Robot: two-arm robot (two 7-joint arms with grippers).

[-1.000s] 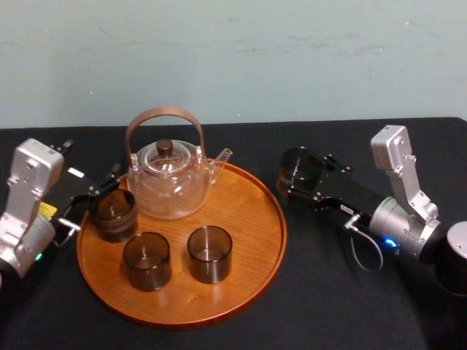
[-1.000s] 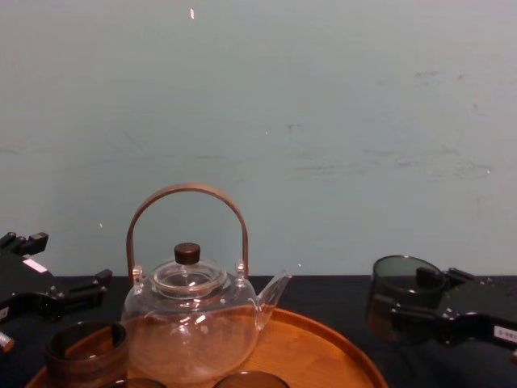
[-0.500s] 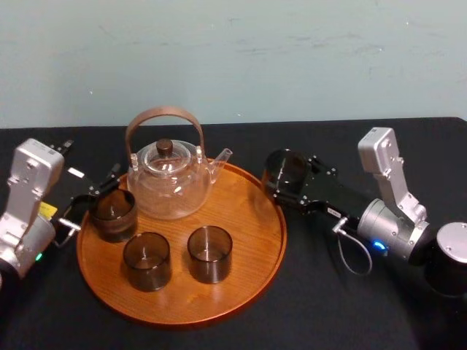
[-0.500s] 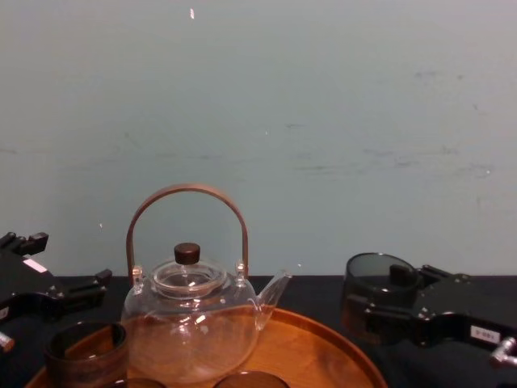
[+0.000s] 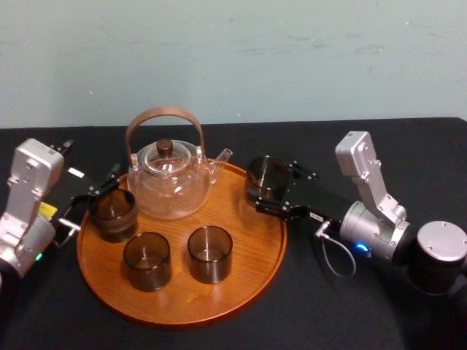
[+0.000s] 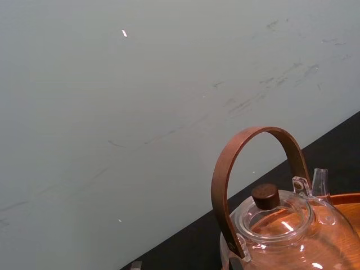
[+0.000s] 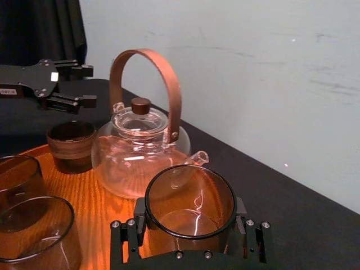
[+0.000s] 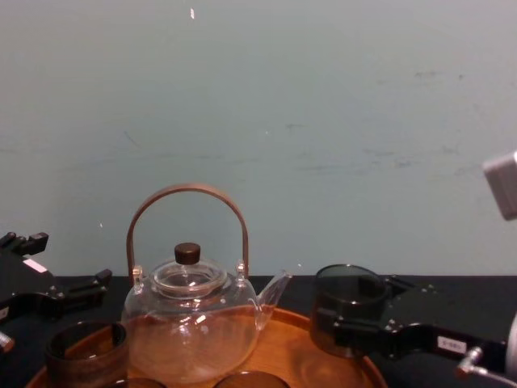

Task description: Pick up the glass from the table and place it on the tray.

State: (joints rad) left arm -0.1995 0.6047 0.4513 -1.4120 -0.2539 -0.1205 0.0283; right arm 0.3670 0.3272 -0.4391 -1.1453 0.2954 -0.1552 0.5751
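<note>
- Teapot at back of tray, 3 glasses before it.
- 4th glass in my R gripper, at tray's R rim.
- L gripper just L of tray.

right arm: brushed-silver cylindrical joints; a black segment nearest the body, capped by a flat silver disc; one small blue light. boxy pale-grey wrist housing with rounded corners. thin grey cable in a loop under the wrist.
right gripper: matte black, flat angular fingers, silver screw heads in rows along the finger tops, small white label with dark print too small to read.
left arm: same silver finish, matching grey housing, small green light, yellow tag.
left gripper: black, white label on the body between the fingers.
</note>
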